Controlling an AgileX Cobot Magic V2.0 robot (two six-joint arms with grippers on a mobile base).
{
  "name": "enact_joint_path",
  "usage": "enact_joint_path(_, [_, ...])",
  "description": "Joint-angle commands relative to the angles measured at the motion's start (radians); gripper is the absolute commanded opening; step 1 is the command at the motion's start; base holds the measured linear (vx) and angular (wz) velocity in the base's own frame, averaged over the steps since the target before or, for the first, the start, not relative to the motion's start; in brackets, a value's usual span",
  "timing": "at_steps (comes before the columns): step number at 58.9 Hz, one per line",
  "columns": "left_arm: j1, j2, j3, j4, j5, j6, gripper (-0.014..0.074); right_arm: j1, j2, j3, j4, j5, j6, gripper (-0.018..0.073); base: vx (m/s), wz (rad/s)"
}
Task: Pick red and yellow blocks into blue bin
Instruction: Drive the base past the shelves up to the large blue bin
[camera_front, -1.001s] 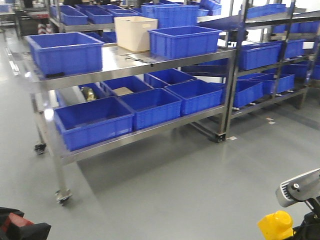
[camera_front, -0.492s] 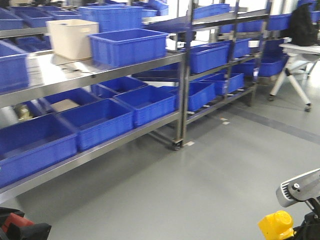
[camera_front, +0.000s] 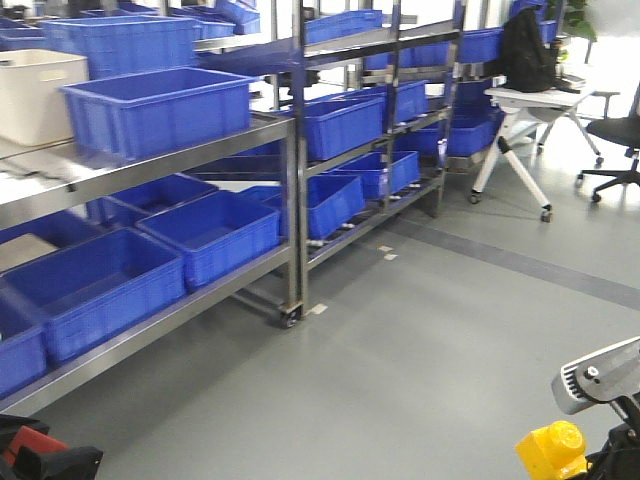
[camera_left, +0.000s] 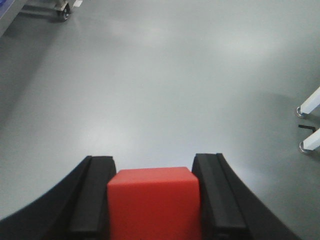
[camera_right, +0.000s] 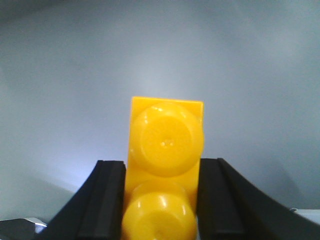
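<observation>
My left end effector (camera_left: 154, 172) grips the small red cube (camera_left: 152, 205); right end effector (camera_right: 161, 167), the yellow studded plastic brick (camera_right: 165, 140). Both sit well apart from the large blue plastic bin (camera_front: 170, 125); I judge jolts could loosen either.

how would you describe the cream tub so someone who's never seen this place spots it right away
Find the steel rack on the left of the front view and follow its top shelf to the picture's left edge. The cream tub sits there, partly cut off. It is the only pale container among blue crates.
</observation>
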Motion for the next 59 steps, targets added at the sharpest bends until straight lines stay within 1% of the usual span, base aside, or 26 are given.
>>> enact_joint_path(1, [-0.007, -0.015, -0.027, -0.011, -0.066, -0.001, 0.0234, -0.002, -0.019, -0.028, -0.007, -0.062, -0.009, 0.0231, 0.42, -0.25])
enact_joint_path(59, [-0.007, -0.015, -0.027, -0.011, -0.068, -0.001, 0.0234, -0.002, -0.019, -0.028, -0.007, -0.062, -0.009, 0.0231, 0.46, -0.24])
